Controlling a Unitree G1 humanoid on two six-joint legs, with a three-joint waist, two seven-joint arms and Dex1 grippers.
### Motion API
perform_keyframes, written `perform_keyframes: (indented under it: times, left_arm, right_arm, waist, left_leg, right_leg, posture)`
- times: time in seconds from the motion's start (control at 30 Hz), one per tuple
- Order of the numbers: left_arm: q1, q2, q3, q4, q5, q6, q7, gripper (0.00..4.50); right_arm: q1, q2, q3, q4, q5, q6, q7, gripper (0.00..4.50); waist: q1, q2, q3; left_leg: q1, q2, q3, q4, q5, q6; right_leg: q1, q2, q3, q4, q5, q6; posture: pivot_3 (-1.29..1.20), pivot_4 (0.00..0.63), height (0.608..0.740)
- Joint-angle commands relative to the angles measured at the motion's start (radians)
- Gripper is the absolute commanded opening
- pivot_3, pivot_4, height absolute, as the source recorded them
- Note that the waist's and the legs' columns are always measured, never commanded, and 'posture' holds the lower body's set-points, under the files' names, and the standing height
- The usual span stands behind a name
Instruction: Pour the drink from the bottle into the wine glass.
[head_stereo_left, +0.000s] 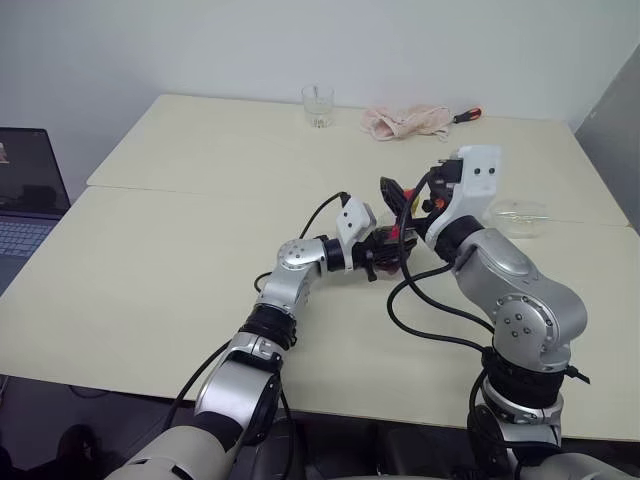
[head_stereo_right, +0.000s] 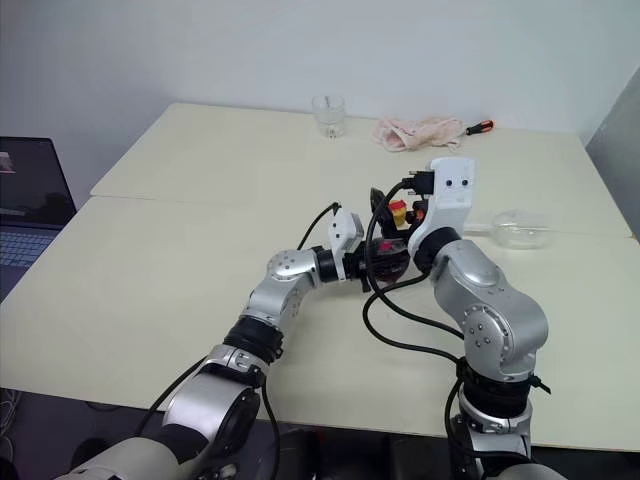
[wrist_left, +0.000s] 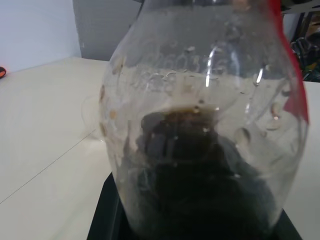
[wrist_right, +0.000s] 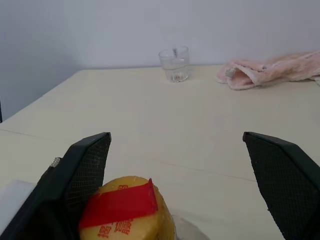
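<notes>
Right wrist view: right tool (wrist_right: 180, 192) wide open over bottle (wrist_left: 205, 135) cap (wrist_right: 127, 210), empty; left tool (head_stereo_right: 372, 268) clamps bottle; tumbler (wrist_right: 175, 63), cloth (wrist_right: 272, 68) far across counter (wrist_right: 150, 115).

Left arm reaches forward over the table, forearm bent inward, wrist turned so the left gripper (head_stereo_right: 372, 266) points level toward the robot's right; its jaws are clamped tight, apparently around the bottle (wrist_left: 205, 125). Right arm is folded at the elbow, wrist cocked; right gripper (wrist_right: 177, 165) points forward, level, fingers (wrist_right: 85, 170) spread wide apart.
</notes>
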Motion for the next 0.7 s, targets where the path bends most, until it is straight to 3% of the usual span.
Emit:
perform_keyframes:
  times: [0.03, 0.43, 0.7]
  left_arm:
    - [-0.013, 0.004, 0.004, -0.045, -0.014, -0.014, 0.001, 1.15]
    - [-0.016, 0.027, -0.003, -0.021, -0.006, -0.029, 0.006, 1.15]
    - [-0.017, 0.036, -0.002, -0.023, -0.007, -0.027, 0.005, 1.15]
  right_arm:
    - [0.024, -0.012, -0.035, -0.059, 0.005, -0.019, 0.002, 4.50]
    - [0.134, -0.046, -0.086, -0.175, 0.090, -0.001, 0.055, 4.50]
    - [0.271, -0.059, -0.165, -0.275, 0.280, 0.021, 0.110, 4.50]
  waist:
    - [0.000, 0.000, 0.000]
    - [0.000, 0.000, 0.000]
    - [0.000, 0.000, 0.000]
  left_leg:
    - [0.000, 0.000, 0.000, 0.000, 0.000, 0.000]
    - [0.000, 0.000, 0.000, 0.000, 0.000, 0.000]
    - [0.000, 0.000, 0.000, 0.000, 0.000, 0.000]
  right_leg:
    - [0.000, 0.000, 0.000, 0.000, 0.000, 0.000]
    - [0.000, 0.000, 0.000, 0.000, 0.000, 0.000]
    - [0.000, 0.000, 0.000, 0.000, 0.000, 0.000]
  posture:
    - [0.00, 0.150, 0.740]
    - [0.00, 0.150, 0.740]
    - [0.00, 0.150, 0.740]
